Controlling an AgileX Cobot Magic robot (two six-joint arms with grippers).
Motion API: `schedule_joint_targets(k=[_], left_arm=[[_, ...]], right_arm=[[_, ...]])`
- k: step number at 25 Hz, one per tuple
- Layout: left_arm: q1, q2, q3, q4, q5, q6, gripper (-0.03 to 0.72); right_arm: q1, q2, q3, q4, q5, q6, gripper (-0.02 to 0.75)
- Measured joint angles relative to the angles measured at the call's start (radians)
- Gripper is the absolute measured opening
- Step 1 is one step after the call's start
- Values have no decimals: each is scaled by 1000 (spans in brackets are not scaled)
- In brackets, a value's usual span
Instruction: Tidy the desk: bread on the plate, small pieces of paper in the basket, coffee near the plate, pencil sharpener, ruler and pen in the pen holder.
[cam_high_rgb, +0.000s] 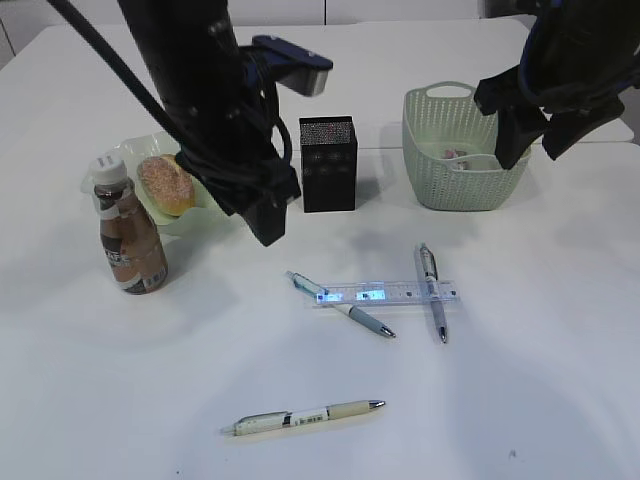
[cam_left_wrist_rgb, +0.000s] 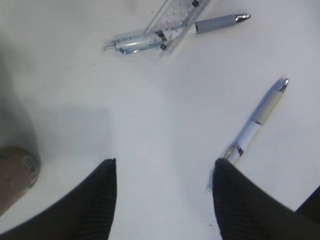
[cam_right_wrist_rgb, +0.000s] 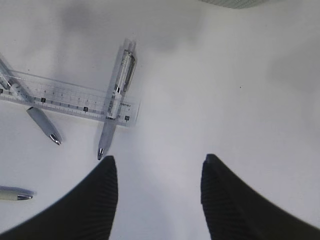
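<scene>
The bread (cam_high_rgb: 167, 184) lies on the pale green plate (cam_high_rgb: 128, 156) at the left. The coffee bottle (cam_high_rgb: 128, 228) stands just in front of it. The black pen holder (cam_high_rgb: 328, 163) stands at centre. The green basket (cam_high_rgb: 462, 150) at the right holds small paper pieces (cam_high_rgb: 462, 156). A clear ruler (cam_high_rgb: 388, 294) lies mid-table with two pens (cam_high_rgb: 340, 304) (cam_high_rgb: 432, 290) across it, and a third pen (cam_high_rgb: 303, 417) is nearer the front. My left gripper (cam_left_wrist_rgb: 164, 165) is open and empty above the table. My right gripper (cam_right_wrist_rgb: 157, 162) is open and empty. No pencil sharpener shows.
The white table (cam_high_rgb: 560, 380) carries shadows of both arms. The left arm (cam_high_rgb: 215, 120) hangs in front of the plate. The right arm (cam_high_rgb: 560, 80) hovers beside the basket.
</scene>
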Motion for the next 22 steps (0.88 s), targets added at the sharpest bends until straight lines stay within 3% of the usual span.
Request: schedule_joint_targets(k=[10,15,19,22], left_arm=[[0,-210,0,-94,21,-110,407],[0,-325,60,-118,23,-151,405],[0,-423,119,-76,25,-174,402],[0,-494,164,13,29,-231,389]], right_arm=[[8,0,0,80,0,-78,426],[99,0,0,66,0,-134,426],[159,0,0,38,0,-154,426],[176,0,0,33,0,-173,426]])
